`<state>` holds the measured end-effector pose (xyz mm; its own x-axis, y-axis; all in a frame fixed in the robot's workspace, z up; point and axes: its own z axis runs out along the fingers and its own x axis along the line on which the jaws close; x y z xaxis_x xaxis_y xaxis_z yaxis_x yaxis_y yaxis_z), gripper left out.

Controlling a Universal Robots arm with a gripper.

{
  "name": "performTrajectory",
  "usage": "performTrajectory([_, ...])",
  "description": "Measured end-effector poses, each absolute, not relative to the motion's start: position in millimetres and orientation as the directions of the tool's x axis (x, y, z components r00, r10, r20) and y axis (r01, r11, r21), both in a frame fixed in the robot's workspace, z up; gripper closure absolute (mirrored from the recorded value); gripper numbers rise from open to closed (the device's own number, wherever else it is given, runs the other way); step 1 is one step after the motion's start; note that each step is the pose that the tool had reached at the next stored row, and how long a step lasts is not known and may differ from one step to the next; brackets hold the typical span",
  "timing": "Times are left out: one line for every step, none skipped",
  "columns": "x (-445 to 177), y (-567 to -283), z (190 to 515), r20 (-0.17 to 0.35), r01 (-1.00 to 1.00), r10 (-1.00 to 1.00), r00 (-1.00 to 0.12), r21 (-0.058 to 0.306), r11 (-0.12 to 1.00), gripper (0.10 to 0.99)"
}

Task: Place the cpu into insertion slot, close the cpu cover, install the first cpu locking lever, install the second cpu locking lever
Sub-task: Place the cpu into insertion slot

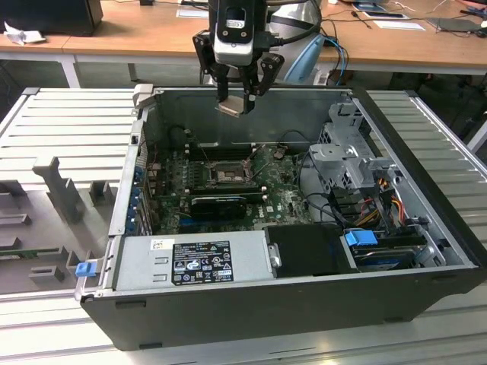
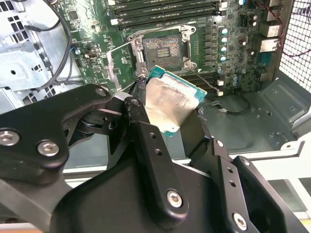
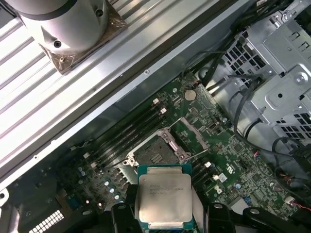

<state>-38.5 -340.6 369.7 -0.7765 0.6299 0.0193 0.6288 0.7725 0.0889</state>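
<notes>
Gripper with black metal fingers, in the exterior view, pinched the small, flat, square cpu with its dull silver-grey metal top. It hung from a downward-pointing wrist above the far wall of the open dark-grey computer case. The square black insertion slot, rimmed in silver-grey metal on green circuit board, lay well below the fingertips, apart from the chip.

In the second wrist view the two fingers pressed on opposite edges of the cpu, which sat tilted between them. The insertion slot stood bare beyond the tips.

In the first wrist view the cpu showed its metal top between the fingers. The insertion slot lay beyond it, below the tool, and the thin grey metal cpu cover appeared raised at the slot's side.

The chip looked light, stiff and thin. Its metal top was likely slippery and its underside probably fragile, so the green board's opposite edges seemed the right hold, with gentle pressure.
</notes>
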Motion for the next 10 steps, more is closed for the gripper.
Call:
performTrajectory([-38.5, -340.6, 369.6, 0.019, 0.634, 0.635, -0.772, 0.089, 0.768, 0.561])
performTrajectory([-38.5, -340.6, 369.6, 0.019, 0.641, 0.642, -0.767, 0.089, 0.763, 0.561])
performTrajectory([-38.5, -340.6, 369.5, 0.019, 0.645, 0.646, -0.763, 0.089, 0.759, 0.561])
performTrajectory([-38.5, -340.6, 369.5, 0.019, 0.652, 0.653, -0.757, 0.089, 0.753, 0.561])
performTrajectory([-38.5, -340.6, 369.4, 0.019, 0.657, 0.658, -0.752, 0.089, 0.748, 0.561])
performTrajectory([-38.5, -340.6, 369.3, 0.019, 0.662, 0.663, -0.748, 0.089, 0.744, 0.561])
performTrajectory([-38.5, -340.6, 369.3, 0.019, 0.668, 0.669, -0.743, 0.089, 0.739, 0.561])
performTrajectory([-38.5, -340.6, 369.3, 0.019, 0.671, 0.673, -0.74, 0.089, 0.736, 0.561])
performTrajectory([-38.5, -340.6, 369.2, 0.019, 0.677, 0.678, -0.734, 0.089, 0.73, 0.561])
performTrajectory([-38.5, -340.6, 369.2, 0.019, 0.681, 0.683, -0.73, 0.089, 0.727, 0.561])
